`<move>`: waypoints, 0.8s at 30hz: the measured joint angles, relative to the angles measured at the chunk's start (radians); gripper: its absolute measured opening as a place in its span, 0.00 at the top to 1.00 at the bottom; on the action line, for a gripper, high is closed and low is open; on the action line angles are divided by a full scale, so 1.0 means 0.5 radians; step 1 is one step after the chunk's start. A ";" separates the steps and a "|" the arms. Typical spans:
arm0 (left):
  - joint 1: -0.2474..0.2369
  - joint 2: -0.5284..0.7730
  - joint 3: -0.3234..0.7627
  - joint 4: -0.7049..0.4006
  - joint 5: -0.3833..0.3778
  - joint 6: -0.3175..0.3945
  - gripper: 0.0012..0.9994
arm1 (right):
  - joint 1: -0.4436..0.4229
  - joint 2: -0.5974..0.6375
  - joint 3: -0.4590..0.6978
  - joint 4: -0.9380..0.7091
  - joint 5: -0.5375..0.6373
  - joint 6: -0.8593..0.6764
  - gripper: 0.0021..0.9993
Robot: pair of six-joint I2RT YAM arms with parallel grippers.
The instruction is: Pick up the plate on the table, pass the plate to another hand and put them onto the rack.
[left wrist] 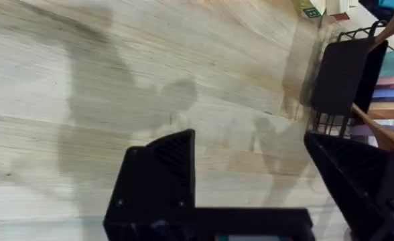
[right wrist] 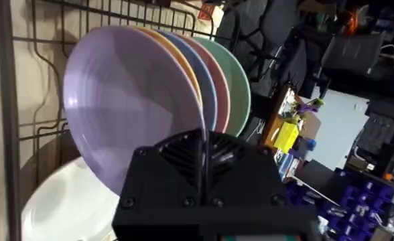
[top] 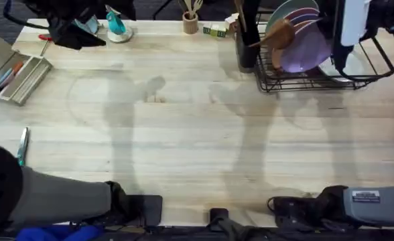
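The lavender plate (top: 305, 52) (right wrist: 126, 110) stands upright in the black wire rack (top: 297, 84) at the table's (top: 183, 140) back right. It is the front one of a row, ahead of orange, blue, pink and green plates. My right gripper (right wrist: 202, 157) reaches over the rack, and its black fingers are shut on the lavender plate's rim. My left gripper (left wrist: 257, 181) hangs open above bare wood with nothing between its fingers, and the rack (left wrist: 358, 47) lies off to its side.
A white dish (right wrist: 56, 201) lies low in the rack beside the plates. A dark utensil holder (top: 247, 47) with a wooden spoon (top: 277, 37) stands at the rack's left end. At the left edge are a metal tray (top: 13, 70) and a pen (top: 23, 144). A cup of sticks (top: 191, 23) is at the back.
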State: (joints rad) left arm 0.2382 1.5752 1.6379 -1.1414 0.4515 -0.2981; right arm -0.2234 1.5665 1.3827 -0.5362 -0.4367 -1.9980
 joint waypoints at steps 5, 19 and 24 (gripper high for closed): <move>0.000 0.000 0.000 0.000 0.000 0.000 0.01 | 0.000 0.040 0.001 -0.051 0.006 0.000 0.97; 0.000 0.000 0.000 0.000 0.000 0.000 0.01 | 0.000 0.134 0.001 -0.066 0.051 0.001 0.86; 0.000 0.000 0.000 0.000 0.000 0.000 0.01 | 0.000 0.134 0.001 -0.060 0.051 0.001 0.74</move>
State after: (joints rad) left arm 0.2382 1.5753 1.6379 -1.1415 0.4515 -0.2981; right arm -0.2234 1.6337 1.3830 -0.5659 -0.4114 -1.9976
